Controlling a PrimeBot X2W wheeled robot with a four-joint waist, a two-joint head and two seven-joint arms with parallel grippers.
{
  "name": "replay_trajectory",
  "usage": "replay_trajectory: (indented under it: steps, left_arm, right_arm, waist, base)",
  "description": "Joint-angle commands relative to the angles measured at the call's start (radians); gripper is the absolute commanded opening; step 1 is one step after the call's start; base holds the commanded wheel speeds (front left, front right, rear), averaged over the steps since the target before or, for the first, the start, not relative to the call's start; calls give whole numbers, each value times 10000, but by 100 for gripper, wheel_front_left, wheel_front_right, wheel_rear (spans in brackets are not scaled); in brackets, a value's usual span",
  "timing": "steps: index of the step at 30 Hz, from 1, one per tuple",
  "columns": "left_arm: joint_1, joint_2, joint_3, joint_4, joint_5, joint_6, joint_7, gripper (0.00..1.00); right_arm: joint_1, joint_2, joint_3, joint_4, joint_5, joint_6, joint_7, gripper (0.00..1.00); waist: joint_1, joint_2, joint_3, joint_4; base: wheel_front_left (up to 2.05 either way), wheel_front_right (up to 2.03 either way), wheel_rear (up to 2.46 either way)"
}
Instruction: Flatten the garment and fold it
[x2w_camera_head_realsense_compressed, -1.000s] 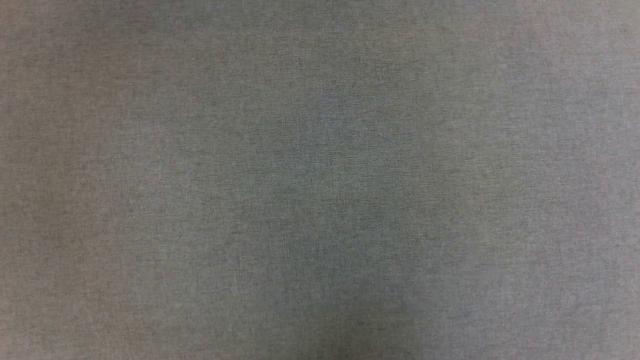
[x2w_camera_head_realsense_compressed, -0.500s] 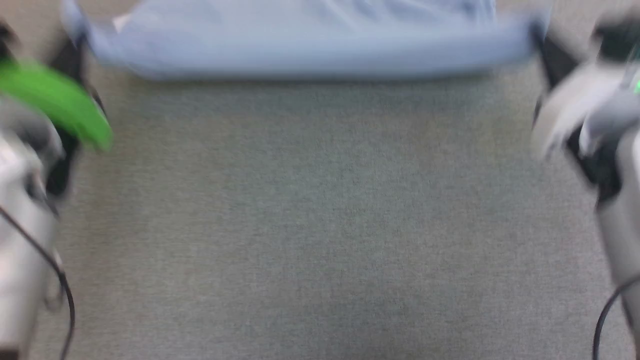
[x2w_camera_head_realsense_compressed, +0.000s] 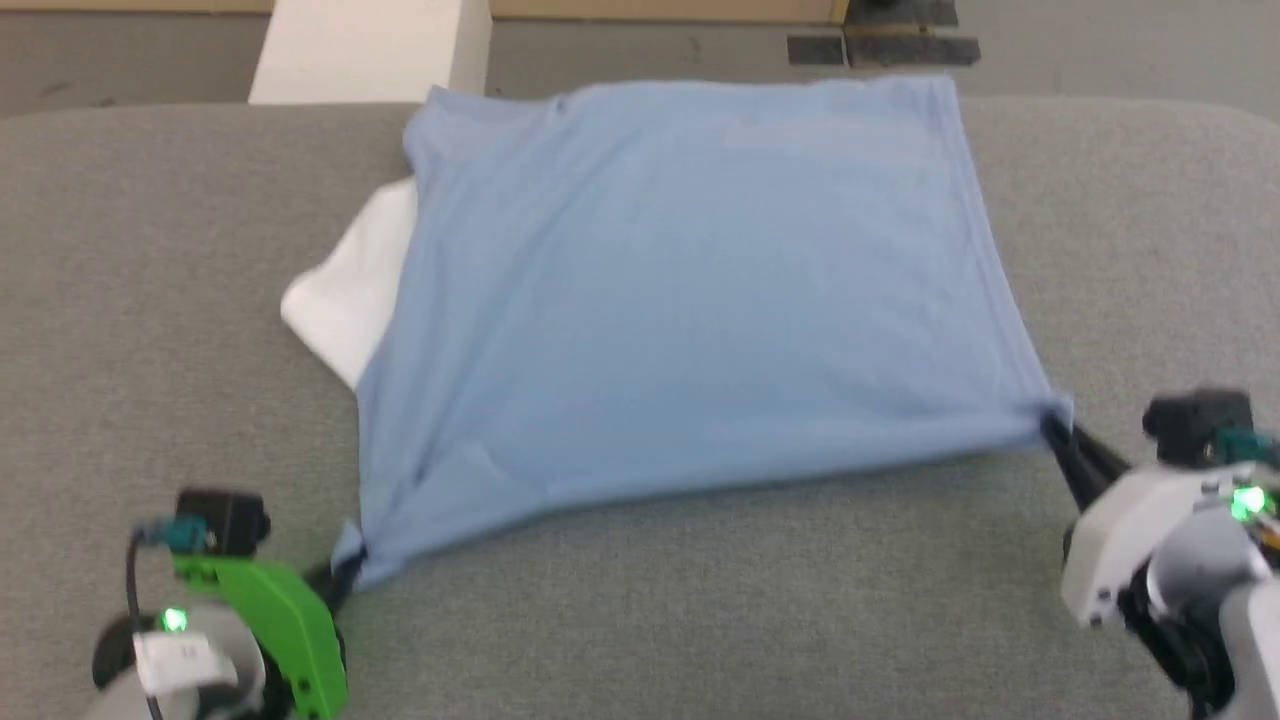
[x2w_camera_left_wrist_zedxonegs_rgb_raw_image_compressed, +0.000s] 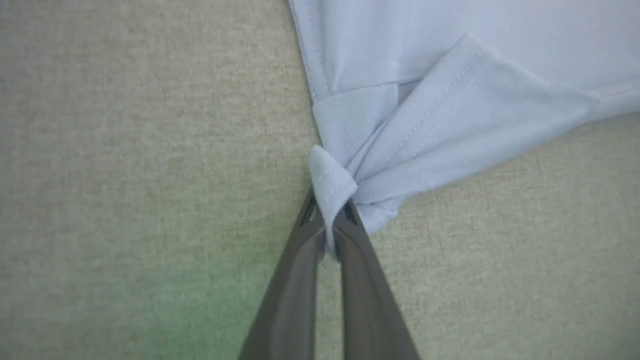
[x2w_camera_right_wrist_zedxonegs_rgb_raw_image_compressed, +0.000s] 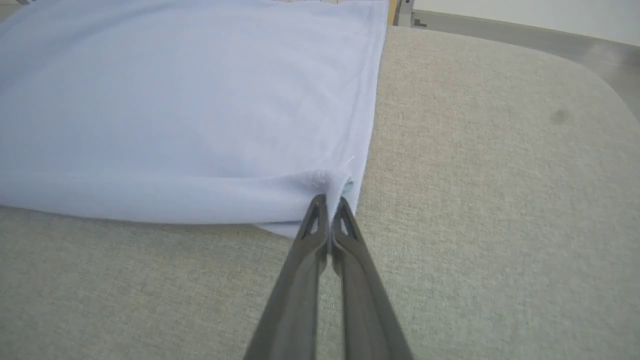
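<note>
The left tool (x2w_camera_left_wrist_zedxonegs_rgb_raw_image_compressed: 330, 212) is closed tight on a bunched corner of the garment (x2w_camera_head_realsense_compressed: 690, 300). A small roll of stitched hem is squeezed between its two dark fingers (x2w_camera_left_wrist_zedxonegs_rgb_raw_image_compressed: 295, 280), and a folded flap of fabric fans away from the pinch. The right tool (x2w_camera_right_wrist_zedxonegs_rgb_raw_image_compressed: 330, 202) is likewise clamped shut, its tips biting the other near corner, where the cloth is doubled into a soft rounded fold.

The light blue garment lies spread on the grey cloth-covered surface (x2w_camera_head_realsense_compressed: 700, 620), with its near edge running between the two tools. That edge slants, with the left corner closer to the robot than the right. From the right tool a straight hemmed side edge runs away to the far rim of the surface, and the far edge of the garment reaches that rim. A white piece (x2w_camera_head_realsense_compressed: 350, 300) sticks out from under the left side edge, about halfway along it.

Bare surface lies wide on the left of the garment, somewhat narrower on the right, and in a broad band between the near edge and the robot. Beyond the far rim are the floor (x2w_camera_head_realsense_compressed: 640, 50) and a pale block (x2w_camera_head_realsense_compressed: 370, 50).
</note>
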Motion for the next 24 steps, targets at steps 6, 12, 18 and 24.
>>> replay_trajectory:
  steps: [6,12,18,24]
  left_arm:
    - [1929,371,-154,-1087,-129,1094,406,0]
    - [3079,472,-288,-1980,81,1722,193,0]
    - [2853,-332,-77,-2371,1388,2251,-2321,0]
    - [1936,-1030,-144,-1809,2598,2332,-4437,0]
  right_arm:
    - [1942,518,-733,-1055,-437,-17,1168,0]
    - [3501,1189,-1500,-2163,-566,-17,2156,0]
    - [3915,1713,-1592,-2576,-591,-17,477,0]
    - [3623,1654,-992,-2049,-728,-17,-1514,0]
  waist:
    - [1,0,-497,200]
    - [1,0,-510,246]
    - [1,0,-382,225]
    - [1,0,-371,140]
  base:
    - [0,0,0]
    - [0,0,0]
    - [0,0,0]
    - [0,0,0]
